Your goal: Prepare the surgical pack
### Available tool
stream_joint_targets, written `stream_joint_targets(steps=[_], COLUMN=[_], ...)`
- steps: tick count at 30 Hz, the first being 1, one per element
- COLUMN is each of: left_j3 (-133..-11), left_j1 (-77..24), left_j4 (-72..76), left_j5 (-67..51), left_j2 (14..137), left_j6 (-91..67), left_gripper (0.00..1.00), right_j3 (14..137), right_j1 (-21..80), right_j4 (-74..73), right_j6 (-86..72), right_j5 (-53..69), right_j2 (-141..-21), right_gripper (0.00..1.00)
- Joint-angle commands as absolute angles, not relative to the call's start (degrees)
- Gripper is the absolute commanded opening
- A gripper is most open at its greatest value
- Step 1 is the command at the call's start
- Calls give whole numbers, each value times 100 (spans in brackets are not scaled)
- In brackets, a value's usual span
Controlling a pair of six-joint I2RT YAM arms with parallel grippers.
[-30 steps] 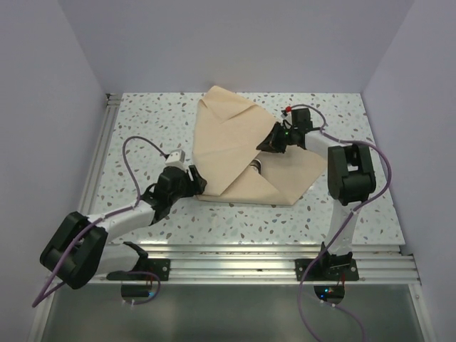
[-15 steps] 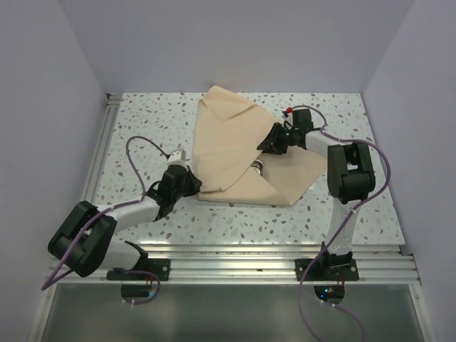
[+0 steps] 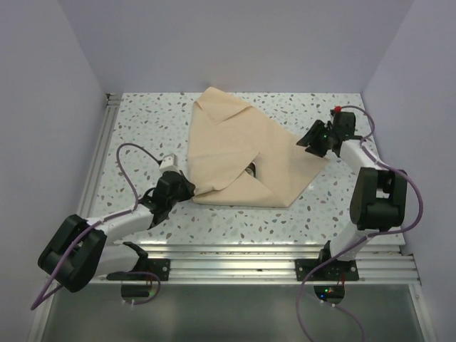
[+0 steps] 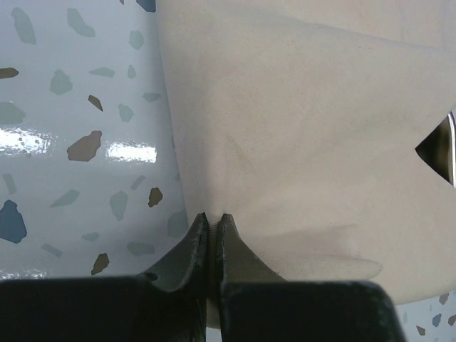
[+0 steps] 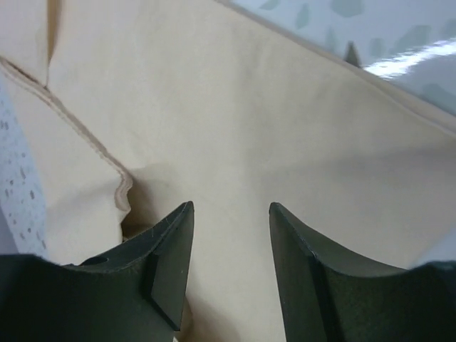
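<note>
Your left claw (image 4: 211, 218) pinching wrap sheet (image 3: 228, 142) at its near edge, your right claw (image 5: 229, 246) spread above it, speckled worktop (image 3: 142, 128) beneath.

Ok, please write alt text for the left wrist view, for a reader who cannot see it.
The left arm's dark fingers are shut on the edge of a beige cloth lying on a speckled white table. At the right, a small gap in the cloth shows shiny metal.
</note>
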State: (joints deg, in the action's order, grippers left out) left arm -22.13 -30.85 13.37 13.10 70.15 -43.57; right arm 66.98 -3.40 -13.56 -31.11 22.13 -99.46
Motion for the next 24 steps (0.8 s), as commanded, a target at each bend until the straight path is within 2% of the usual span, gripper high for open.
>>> stream_joint_targets(steps=[1, 3, 6, 13, 24], left_j3=[-1986, -1969, -1925, -1854, -1793], left_j1=[-3059, -3059, -3059, -3067, -3059], left_j4=[1177, 1213, 1256, 1345, 1450], left_j5=[1556, 1529, 1477, 1397, 1371], left_j2=[7014, 6970, 6821, 6565, 6592], left_j6=[-4289, -4272, -4219, -4026, -4069], left_gripper=[2, 8, 12, 13, 13], right_j3=[6425, 6372, 6477, 6706, 7022], right_j1=[-492, -536, -615, -642, -642], right_j4=[-1783, -1933, -2117, -2303, -2276], right_j6=[-2751, -2663, -2584, -2400, -2399], right_j5=[1092, 522, 20, -930, -1037], right_j2=[-9414, -9352, -9422, -9711, -10581], right_gripper=[51, 53, 54, 52, 50])
